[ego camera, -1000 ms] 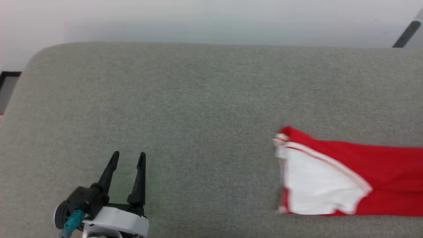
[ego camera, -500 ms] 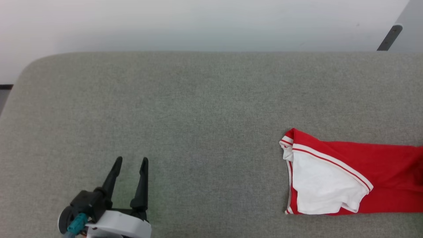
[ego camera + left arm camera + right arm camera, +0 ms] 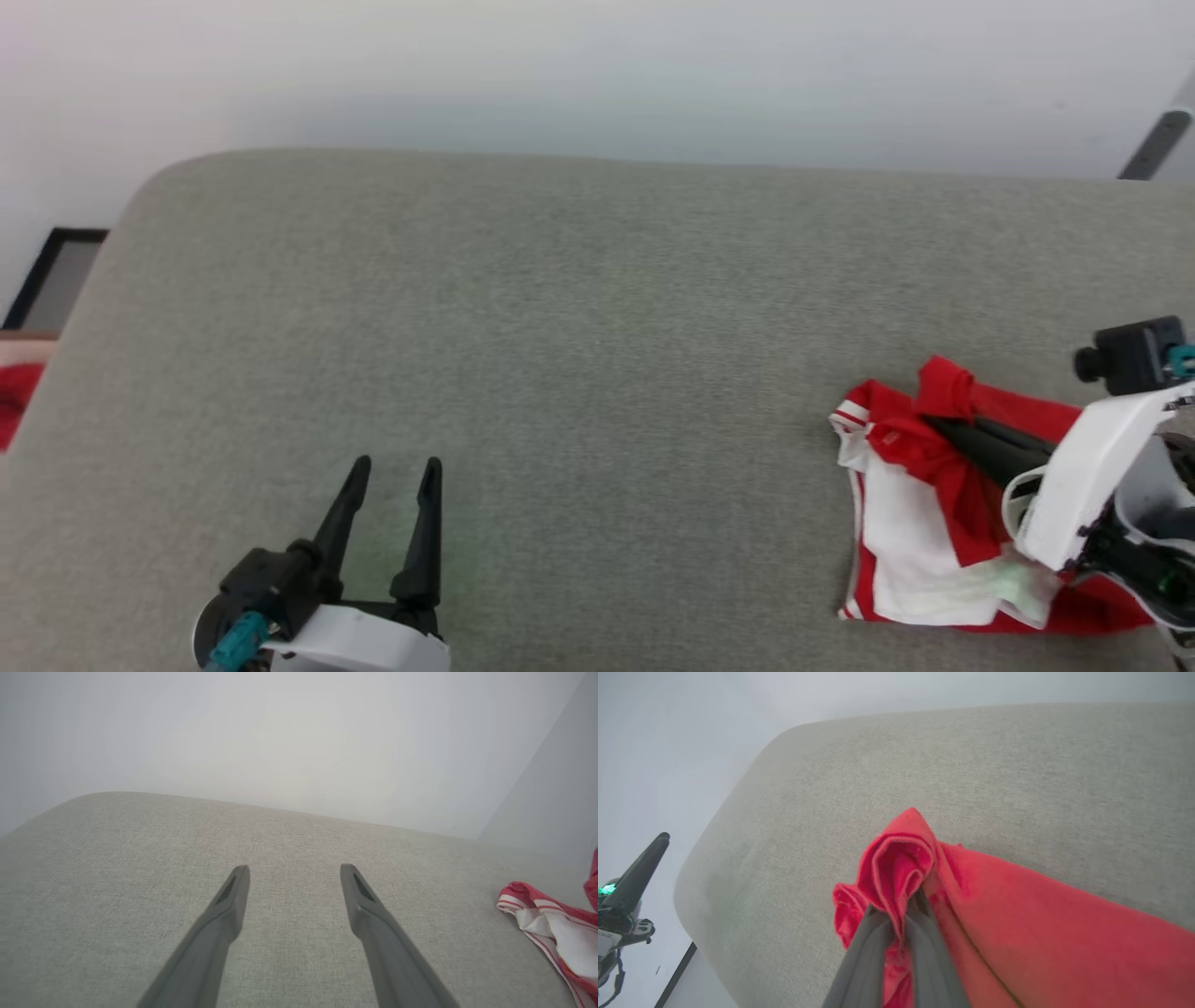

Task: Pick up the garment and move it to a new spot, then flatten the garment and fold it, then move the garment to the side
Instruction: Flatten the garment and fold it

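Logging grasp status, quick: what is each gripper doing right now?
Left gripper: open, holding nothing.
Right gripper: shut on the garment.

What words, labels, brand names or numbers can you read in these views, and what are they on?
None: no text can be read in these views.
The garment: red cloth, white sleeve and striped trim, no print or tag lettering showing.
The left gripper and the right gripper: no legible marking on the dark fingers or pale housings.
The grey cushion: plain woven fabric.
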Motion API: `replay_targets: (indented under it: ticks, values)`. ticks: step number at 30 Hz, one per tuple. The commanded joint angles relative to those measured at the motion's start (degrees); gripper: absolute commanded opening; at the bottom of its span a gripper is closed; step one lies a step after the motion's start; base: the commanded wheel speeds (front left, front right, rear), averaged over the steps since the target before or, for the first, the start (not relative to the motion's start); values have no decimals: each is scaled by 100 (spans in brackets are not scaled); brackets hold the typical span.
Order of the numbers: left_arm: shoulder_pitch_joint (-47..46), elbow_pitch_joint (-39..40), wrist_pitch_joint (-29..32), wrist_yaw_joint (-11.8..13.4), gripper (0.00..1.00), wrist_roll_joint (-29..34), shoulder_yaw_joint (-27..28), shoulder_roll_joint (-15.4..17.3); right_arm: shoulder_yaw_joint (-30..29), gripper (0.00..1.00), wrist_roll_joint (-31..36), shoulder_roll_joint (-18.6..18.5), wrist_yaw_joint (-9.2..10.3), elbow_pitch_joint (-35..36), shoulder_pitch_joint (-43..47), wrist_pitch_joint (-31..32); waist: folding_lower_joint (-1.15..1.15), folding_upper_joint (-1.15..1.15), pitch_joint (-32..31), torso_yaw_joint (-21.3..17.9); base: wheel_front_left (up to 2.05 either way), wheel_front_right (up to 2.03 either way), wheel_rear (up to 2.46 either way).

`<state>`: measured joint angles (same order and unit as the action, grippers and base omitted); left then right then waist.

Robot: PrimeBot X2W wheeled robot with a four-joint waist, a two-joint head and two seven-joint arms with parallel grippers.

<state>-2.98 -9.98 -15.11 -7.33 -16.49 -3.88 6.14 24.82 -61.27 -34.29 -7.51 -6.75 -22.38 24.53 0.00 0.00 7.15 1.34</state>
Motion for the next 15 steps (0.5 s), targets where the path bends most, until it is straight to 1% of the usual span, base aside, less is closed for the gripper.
replay_targets:
  ticks: [1,6,11,15]
  values:
    - [-10,24,-2,-19,100,-21,-17,-6,-24,0,85,31,4,24,76,41,0,0,43,128,0,0,0]
    - [-98,51,-2,-19,100,-43,-46,-32,-70,0,635,149,4,-58,216,264,0,0,171,352,0,0,0]
    - [-144,54,-1,-20,100,-43,-53,-76,-58,0,1092,265,4,-274,346,206,0,0,273,436,0,0,0]
    - [-179,8,-1,-20,100,-26,-59,-106,-62,0,1194,400,4,-393,375,122,0,0,296,443,0,0,0]
